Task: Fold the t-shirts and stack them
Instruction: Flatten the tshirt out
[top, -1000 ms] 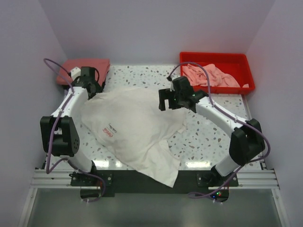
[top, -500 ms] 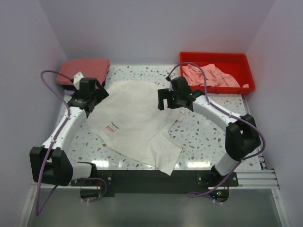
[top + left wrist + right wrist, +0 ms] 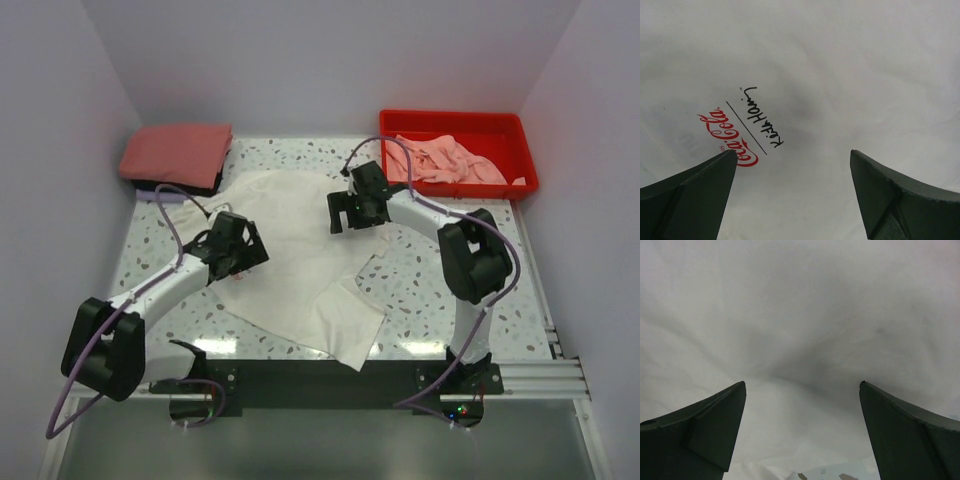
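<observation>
A white t-shirt (image 3: 300, 230) lies spread and rumpled on the table, one flap reaching the near edge. Its red script logo (image 3: 727, 137) and a black signature show in the left wrist view. My left gripper (image 3: 238, 248) hovers open over that print, nothing between its fingers (image 3: 705, 190). My right gripper (image 3: 345, 212) stands open over the shirt's far right part, with only white cloth (image 3: 800, 330) below it. Light pink t-shirts (image 3: 445, 160) lie heaped in the tray. A folded salmon-red t-shirt (image 3: 175, 152) tops a stack at the far left, a black one just showing beneath.
The red plastic tray (image 3: 455, 122) stands at the far right corner. Speckled tabletop (image 3: 430, 280) shows right of the shirt and along the left side. Purple walls close in the left, back and right. A black rail runs along the near edge (image 3: 320, 375).
My left arm has swung from the shirt's far-left edge by the folded stack down over the logo, jaws open slightly wider. The shirt has settled flatter. The right gripper came lower and edged slightly left.
</observation>
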Controlling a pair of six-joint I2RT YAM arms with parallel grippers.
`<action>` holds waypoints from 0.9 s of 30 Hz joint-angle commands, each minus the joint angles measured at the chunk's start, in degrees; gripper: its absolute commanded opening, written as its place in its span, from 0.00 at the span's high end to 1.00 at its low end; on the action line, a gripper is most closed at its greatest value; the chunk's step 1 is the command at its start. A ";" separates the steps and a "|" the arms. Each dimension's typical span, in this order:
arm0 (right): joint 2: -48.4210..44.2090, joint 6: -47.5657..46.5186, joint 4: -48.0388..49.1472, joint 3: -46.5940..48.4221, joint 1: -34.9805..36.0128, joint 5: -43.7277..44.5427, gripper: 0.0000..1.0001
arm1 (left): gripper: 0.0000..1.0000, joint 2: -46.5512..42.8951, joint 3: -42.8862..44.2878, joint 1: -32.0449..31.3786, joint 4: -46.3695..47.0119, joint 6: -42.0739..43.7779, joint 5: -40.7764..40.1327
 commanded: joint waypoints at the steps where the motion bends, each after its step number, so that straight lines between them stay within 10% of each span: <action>1: 2.20 -2.28 1.41 2.34 0.14 -2.26 0.01 | 0.00 0.37 -2.14 -0.41 3.41 -1.48 -0.13; 13: -5.17 2.19 7.03 -16.26 0.14 -2.35 0.01 | 0.00 14.85 0.57 -0.41 7.98 -0.16 2.14; 27: -15.99 10.20 10.64 -35.54 1.02 -3.49 0.01 | 0.00 45.97 37.56 -5.59 -1.85 5.99 -0.57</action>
